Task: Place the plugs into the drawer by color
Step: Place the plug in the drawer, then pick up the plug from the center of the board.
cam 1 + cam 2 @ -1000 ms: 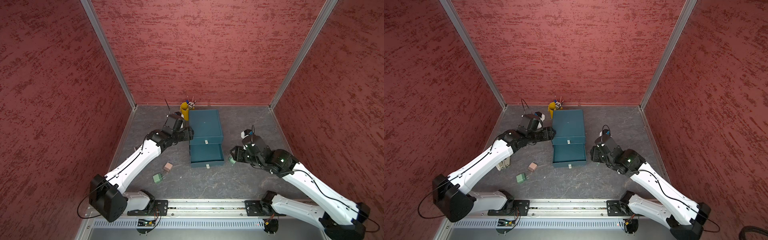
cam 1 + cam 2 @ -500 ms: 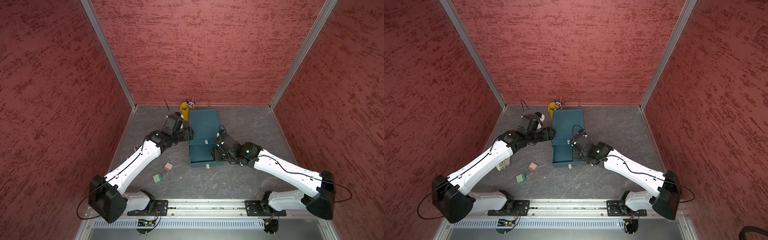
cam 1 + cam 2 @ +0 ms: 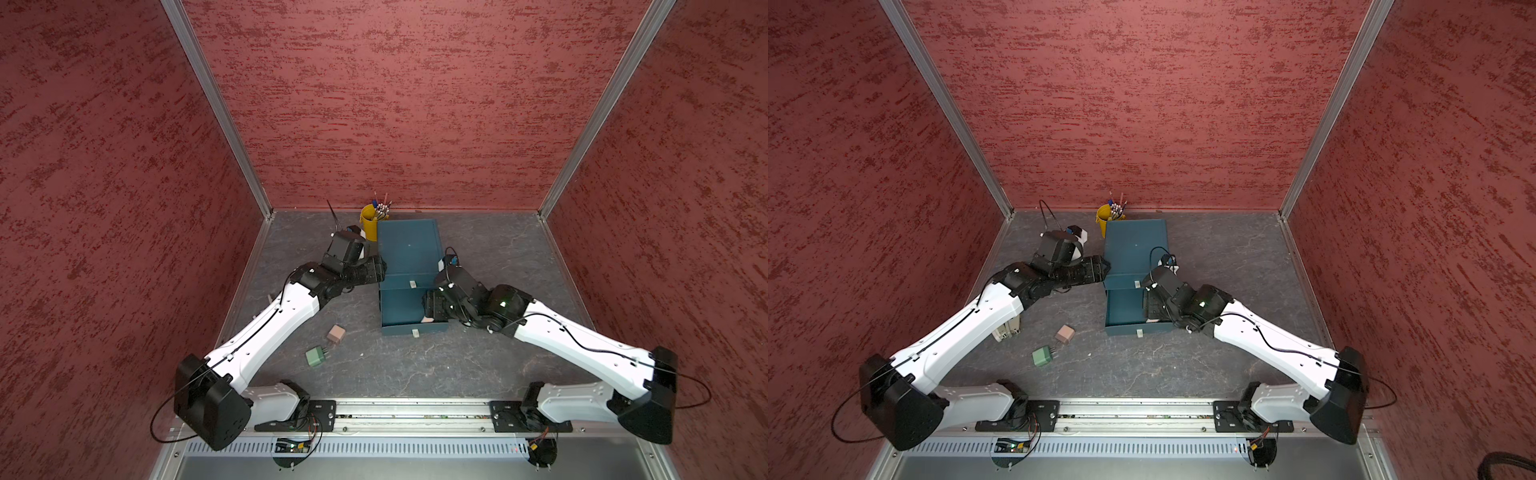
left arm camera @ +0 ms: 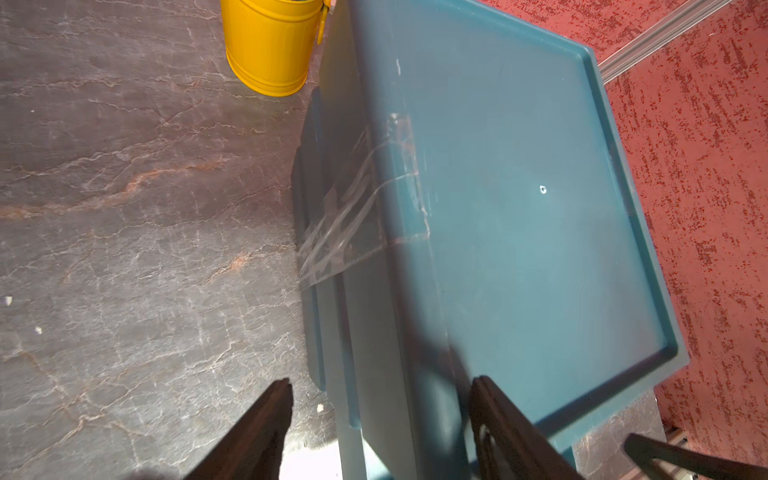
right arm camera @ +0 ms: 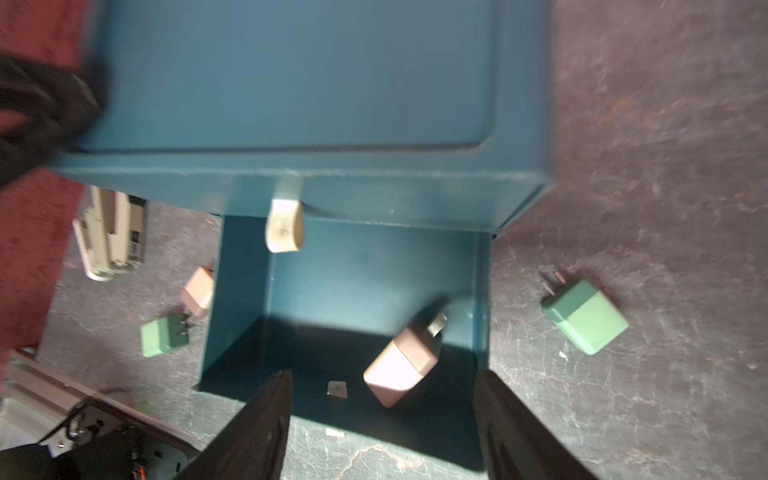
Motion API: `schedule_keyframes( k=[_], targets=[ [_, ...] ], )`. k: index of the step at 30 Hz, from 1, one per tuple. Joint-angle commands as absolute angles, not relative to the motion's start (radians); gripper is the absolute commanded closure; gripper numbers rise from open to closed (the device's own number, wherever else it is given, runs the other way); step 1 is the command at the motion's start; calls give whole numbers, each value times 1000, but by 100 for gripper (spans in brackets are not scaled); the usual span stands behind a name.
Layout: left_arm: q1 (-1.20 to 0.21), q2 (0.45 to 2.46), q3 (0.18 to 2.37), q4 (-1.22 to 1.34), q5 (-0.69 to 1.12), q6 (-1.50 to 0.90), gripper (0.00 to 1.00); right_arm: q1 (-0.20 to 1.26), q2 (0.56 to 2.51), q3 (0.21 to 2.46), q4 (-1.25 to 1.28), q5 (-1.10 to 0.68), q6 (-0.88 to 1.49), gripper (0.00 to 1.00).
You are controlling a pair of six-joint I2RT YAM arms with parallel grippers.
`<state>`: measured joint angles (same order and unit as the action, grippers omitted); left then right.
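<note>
Pinkish plug (image 5: 401, 365) lying inside open drawer (image 5: 353, 270), just beyond spread, empty right fingers (image 5: 257, 428). Astride chest (image 4: 519, 208) edge, left fingers (image 4: 257, 436) apart, gripping nothing. Outstanding on counter (image 5: 623, 166), flanking right fingers: second pink plug (image 5: 198, 291), green plug (image 5: 164, 334), further green plug (image 5: 584, 318).

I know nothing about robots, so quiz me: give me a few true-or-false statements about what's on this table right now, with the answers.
1. A pink plug lies inside the open drawer. True.
2. The right fingers are clamped on that plug. False: they stand apart, clear of it.
3. Two green plugs lie on the table. True.
4. The yellow cup stands in front of the chest. False: it stands at the chest's rear corner.
5. Every drawer of the chest is pulled out. False: only one is.
</note>
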<state>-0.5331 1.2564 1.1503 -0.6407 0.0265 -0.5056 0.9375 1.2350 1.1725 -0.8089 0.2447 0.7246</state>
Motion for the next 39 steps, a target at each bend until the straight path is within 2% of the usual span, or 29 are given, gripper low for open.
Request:
schedule_keyframes(
  k=[1, 6, 12, 16, 17, 27, 39],
  targets=[
    [-537, 1166, 1189, -694, 4, -520, 27, 945, 1157, 1180, -819, 301, 703, 27],
    [-535, 1024, 1147, -824, -116, -549, 25, 945, 1070, 1139, -816, 331, 702, 26],
    [-535, 892, 950, -985, -172, -618, 23, 942, 991, 1088, -806, 368, 741, 24],
    [-537, 822, 773, -961, -99, -685, 8, 937, 947, 1052, -790, 397, 772, 22],
    [-549, 820, 742, -936, -76, -704, 8, 935, 941, 1044, -783, 400, 778, 21],
    [-576, 1057, 692, -805, -166, -709, 10, 928, 905, 993, -780, 384, 810, 21],
    [-481, 1193, 663, -694, -160, -662, 15, 922, 879, 965, -786, 389, 820, 22]
  ],
)
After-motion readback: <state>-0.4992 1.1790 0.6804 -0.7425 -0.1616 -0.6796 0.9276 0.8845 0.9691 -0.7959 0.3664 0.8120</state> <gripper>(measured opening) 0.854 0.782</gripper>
